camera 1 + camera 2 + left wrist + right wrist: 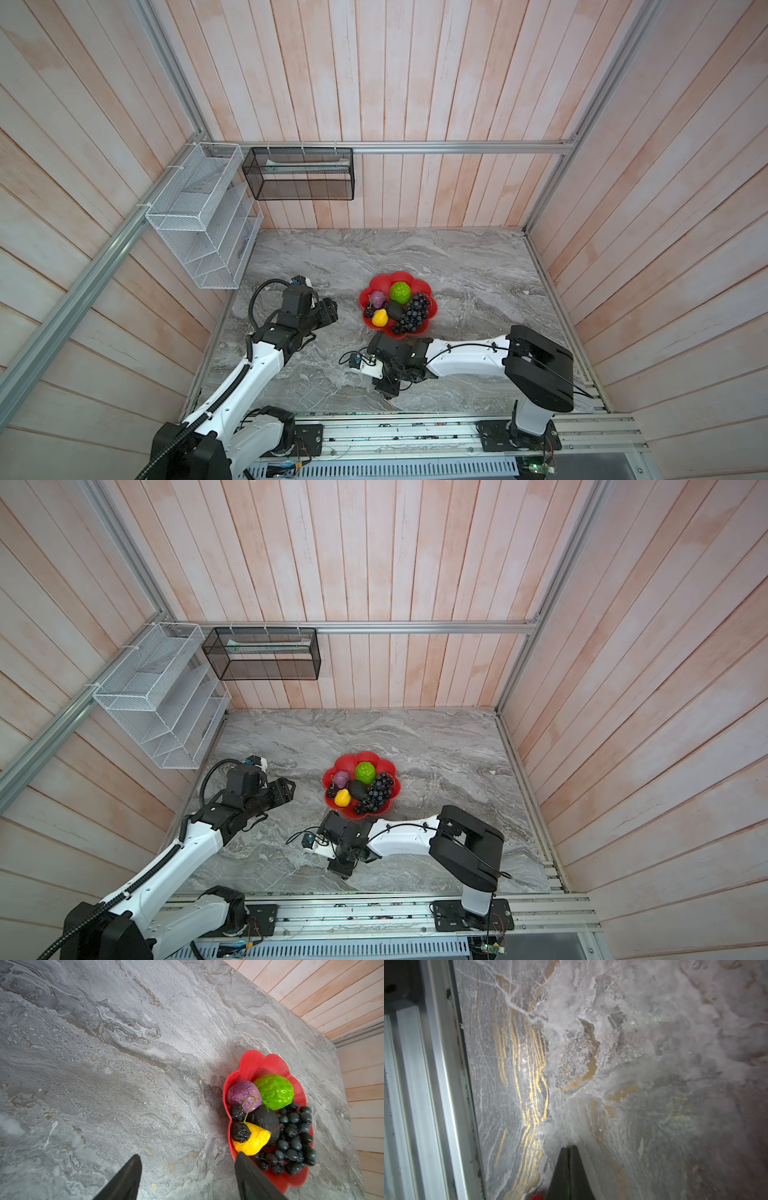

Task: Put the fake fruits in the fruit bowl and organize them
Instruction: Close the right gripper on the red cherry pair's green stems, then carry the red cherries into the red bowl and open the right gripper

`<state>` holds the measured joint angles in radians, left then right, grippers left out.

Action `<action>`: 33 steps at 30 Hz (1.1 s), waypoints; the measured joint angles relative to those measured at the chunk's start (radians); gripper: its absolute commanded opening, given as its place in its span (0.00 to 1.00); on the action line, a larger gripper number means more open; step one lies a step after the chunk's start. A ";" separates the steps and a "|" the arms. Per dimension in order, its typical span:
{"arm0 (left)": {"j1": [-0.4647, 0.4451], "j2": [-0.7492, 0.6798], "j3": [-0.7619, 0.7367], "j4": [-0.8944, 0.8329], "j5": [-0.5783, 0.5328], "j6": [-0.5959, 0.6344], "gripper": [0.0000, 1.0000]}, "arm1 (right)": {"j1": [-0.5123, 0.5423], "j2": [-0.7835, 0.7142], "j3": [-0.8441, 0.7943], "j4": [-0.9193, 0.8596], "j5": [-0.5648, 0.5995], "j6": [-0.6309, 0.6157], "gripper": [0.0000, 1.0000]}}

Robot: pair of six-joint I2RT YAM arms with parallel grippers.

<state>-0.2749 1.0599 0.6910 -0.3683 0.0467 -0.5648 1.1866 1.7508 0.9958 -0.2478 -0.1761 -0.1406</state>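
– Left hand (332, 309) first, in both top views (291, 789): it hovers left of the fruit bowl (380, 282), lying roughly level, fingertips aimed at the bowl but clearly apart from its rim. Agree?

– Yep. The right hand (387, 390) is on the near side of the bowl. Its forearm is stretched low across the tabletop (478, 266), and the wrist is bent so the hand points toward the aluminium rail (415, 432). Can't read its jaws from up there tbh.

– Left wrist view then: left hand (188, 1156) is spread wide and holding nothing. All the fake fruits I can see are piled in the bowl (253, 1064): bumpy green ball (274, 1091), purple round fruit (243, 1093), yellow lemon-like fruit (253, 1142), dark avocado (266, 1120), dark grape bunch (295, 1138), and small dark berries (240, 1132) on a green stem.

– Right wrist view: right hand (569, 1152) has its jaws squeezed together, tips low over the tabletop (633, 1064) near the rail (436, 1084). There's a thin green sliver in the seam and a blurry red blob (536, 1196) by the finger base. Can't tell what it is, or whether it's pinched.
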 measured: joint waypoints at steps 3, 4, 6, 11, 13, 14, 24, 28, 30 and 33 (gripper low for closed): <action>0.000 0.000 0.001 0.000 -0.003 0.001 0.73 | -0.025 -0.055 0.000 0.004 -0.006 0.013 0.00; 0.000 0.000 0.001 -0.001 -0.003 0.003 0.73 | -0.032 -0.073 0.000 0.007 -0.010 0.018 0.00; 0.001 0.000 0.001 -0.001 -0.003 0.004 0.73 | -0.045 -0.100 0.000 0.011 -0.020 0.026 0.00; 0.004 0.000 0.001 -0.001 -0.003 0.003 0.73 | -0.100 -0.145 0.003 0.017 -0.060 0.056 0.00; 0.005 0.000 0.001 -0.001 -0.003 0.003 0.73 | -0.137 -0.163 0.009 0.021 -0.077 0.073 0.00; 0.005 0.000 0.001 -0.001 -0.003 0.003 0.73 | -0.158 -0.171 0.016 0.026 -0.084 0.085 0.00; 0.006 0.000 0.000 0.000 -0.002 -0.002 0.73 | -0.311 -0.187 0.134 0.173 -0.110 0.153 0.00; 0.006 0.000 -0.008 0.003 -0.001 -0.008 0.73 | -0.350 -0.119 0.216 0.222 -0.117 0.154 0.00; 0.006 0.000 -0.015 0.003 -0.001 -0.009 0.73 | -0.366 -0.084 0.237 0.235 -0.123 0.153 0.00; 0.006 -0.002 -0.026 0.003 -0.001 -0.015 0.73 | -0.388 -0.024 0.259 0.243 -0.128 0.152 0.00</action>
<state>-0.2684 1.0580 0.6655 -0.3656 0.0460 -0.5797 0.7990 1.7264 1.2549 -0.0048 -0.3038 0.0116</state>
